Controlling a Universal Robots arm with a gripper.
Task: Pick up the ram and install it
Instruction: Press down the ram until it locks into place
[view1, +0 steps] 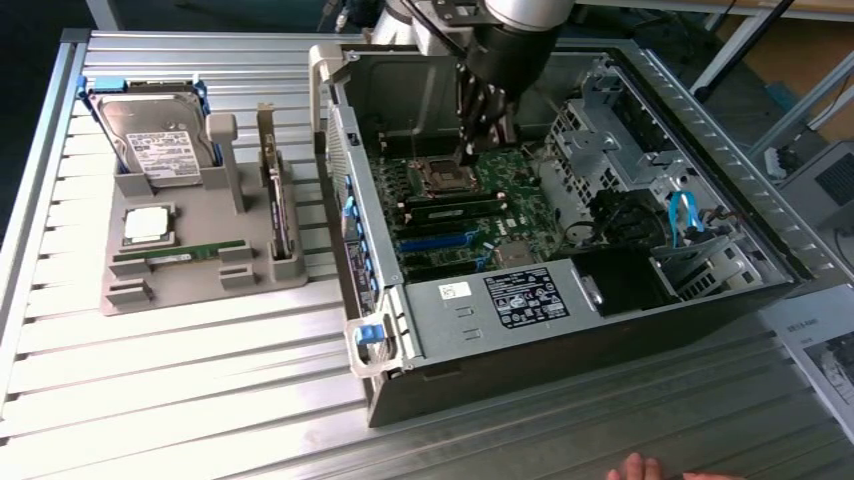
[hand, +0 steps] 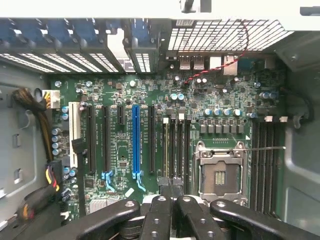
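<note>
A slim green ram (view1: 180, 253) lies flat on the grey holder (view1: 200, 285) at the exterior view's left, outside the computer case (view1: 534, 300). My gripper (view1: 473, 150) reaches down into the open case, well away from that stick. It hangs just over the motherboard beside the processor socket (view1: 445, 176). In the wrist view my gripper (hand: 170, 183) is shut, its black fingertips (hand: 162, 183) pressed together above the row of long memory slots (hand: 175, 145) next to the socket (hand: 220, 172). I cannot tell whether a stick sits in the slot under the fingertips.
The holder also carries a hard drive (view1: 160, 145), a square silver processor (view1: 147, 224) and an upright expansion card (view1: 280, 215). Drive cages (view1: 607, 140) and the power supply (view1: 534, 295) crowd the case. A person's hand (view1: 643, 468) shows at the table's near edge.
</note>
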